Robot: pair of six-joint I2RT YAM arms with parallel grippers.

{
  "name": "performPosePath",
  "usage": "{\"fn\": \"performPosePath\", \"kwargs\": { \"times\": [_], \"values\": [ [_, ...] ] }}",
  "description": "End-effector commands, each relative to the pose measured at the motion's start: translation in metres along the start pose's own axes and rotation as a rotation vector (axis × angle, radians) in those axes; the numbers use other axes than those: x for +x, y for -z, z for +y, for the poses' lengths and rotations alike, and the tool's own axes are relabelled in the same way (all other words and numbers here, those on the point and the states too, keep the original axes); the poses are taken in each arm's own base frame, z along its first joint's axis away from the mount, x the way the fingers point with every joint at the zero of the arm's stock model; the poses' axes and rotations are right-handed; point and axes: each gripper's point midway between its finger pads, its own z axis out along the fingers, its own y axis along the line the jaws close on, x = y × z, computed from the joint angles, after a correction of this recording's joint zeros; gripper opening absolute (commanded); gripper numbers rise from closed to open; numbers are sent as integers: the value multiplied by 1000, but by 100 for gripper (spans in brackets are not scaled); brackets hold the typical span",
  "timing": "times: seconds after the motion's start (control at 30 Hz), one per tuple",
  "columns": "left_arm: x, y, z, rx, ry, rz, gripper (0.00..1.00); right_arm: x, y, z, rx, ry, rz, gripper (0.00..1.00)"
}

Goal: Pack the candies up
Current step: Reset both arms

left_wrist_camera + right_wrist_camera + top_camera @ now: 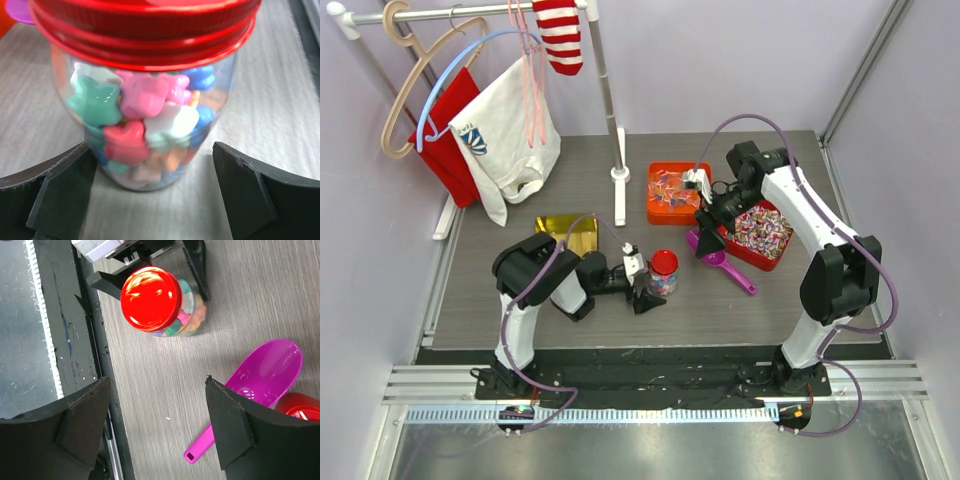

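A clear jar (663, 272) with a screw-on red lid (151, 299) stands upright on the grey wood-grain table (770, 310), filled nearly to the brim with pastel candies (140, 100) in pink, mint, blue, white and orange. The left gripper (655, 286) lies low on the table with its jaws spread wide to either side of the jar's base; one pad (240, 190) is plainly apart from the glass. The right gripper (706, 235) hangs above the table with its jaws apart and nothing between them, near a purple plastic scoop (720, 262) that lies just beside a red tin (756, 261) of white-and-red wrapped sweets. An orange tin (665, 218) of shiny wrapped sweets sits behind it, and a gold tin (568, 235) lies at the left. On the rack (605, 90) hang a striped sock (560, 35) and a white shirt (510, 140), its blue emblem too small to read.
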Motion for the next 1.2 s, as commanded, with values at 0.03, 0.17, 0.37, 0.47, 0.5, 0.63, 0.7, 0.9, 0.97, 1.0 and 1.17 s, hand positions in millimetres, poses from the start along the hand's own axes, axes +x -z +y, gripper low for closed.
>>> {"fn": "performPosePath", "kwargs": {
  "times": [0.03, 0.17, 0.37, 0.47, 0.5, 0.63, 0.7, 0.9, 0.97, 1.0, 1.17],
  "values": [
    [-39, 8, -18, 73, -139, -124, 100, -19, 21, 17, 24, 58, -59, 82],
    [-35, 9, -14, 56, -117, -74, 100, -20, 28, 26, 46, 71, -71, 84],
    [-47, 17, 5, -53, -205, -30, 100, -12, 37, 37, 97, 56, -58, 85],
    [-42, 29, 12, -95, -242, 28, 100, -10, 42, 42, 133, 60, -62, 88],
    [-45, 34, 12, -99, -240, 40, 100, -10, 44, 41, 152, 54, -63, 89],
    [-51, 50, 5, -49, -212, 94, 100, -11, 55, 41, 252, 52, -82, 100],
    [-58, 56, 4, -29, -224, 127, 100, -9, 57, 38, 292, 50, -85, 100],
    [-84, 87, -10, 68, -137, 281, 100, -8, 76, 42, 450, 51, -135, 100],
    [-98, 99, -20, 113, -96, 358, 100, -8, 81, 42, 499, 19, -160, 100],
    [-119, 99, -14, 101, -123, 356, 100, -16, 90, 46, 541, 47, -205, 100],
    [-173, 124, -9, 13, -24, 384, 100, -31, 108, 64, 598, 27, -322, 100]
  ]
}}
